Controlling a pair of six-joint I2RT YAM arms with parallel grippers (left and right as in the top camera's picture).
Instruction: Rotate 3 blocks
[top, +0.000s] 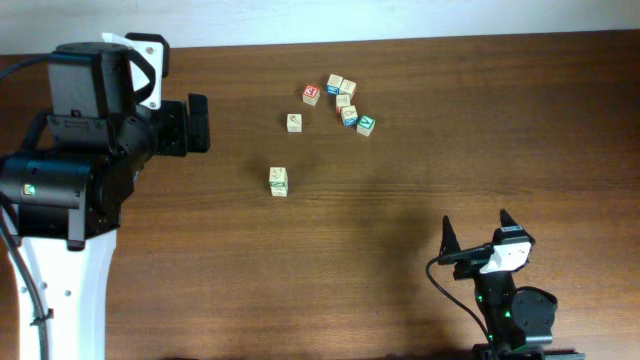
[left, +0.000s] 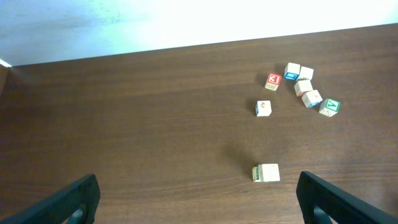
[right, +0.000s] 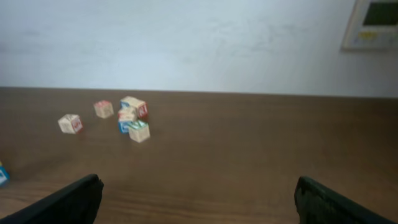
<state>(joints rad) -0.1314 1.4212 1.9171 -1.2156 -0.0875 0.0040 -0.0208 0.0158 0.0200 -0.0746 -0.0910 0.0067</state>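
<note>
Dark wooden table (top: 420, 150) with a pale wall (right: 199, 37) behind it, nothing fancy. The blocks were all sitting on the far half. The yellow-faced block (top: 278, 181) was stacked with another, nearest the middle. The plain tan block (top: 295, 122) was a bit beyond it. The green-faced block (top: 366, 124) sat at the edge of the little cluster, right beside a blue-faced cube (top: 349, 115), and I couldn't tell if they touched. The left end effector (left: 198, 186) and right end effector (top: 476, 225) were both spread wide, holding nothing, well away from the blocks.

Looked to me like no rotation had started. I'd go for the yellow-faced one first: come straight down, fingers squared on two flat sides, grip gently, lift only slightly, twist, then set it flat. For the green one, approach from its open side so the neighbours don't get shoved.
</note>
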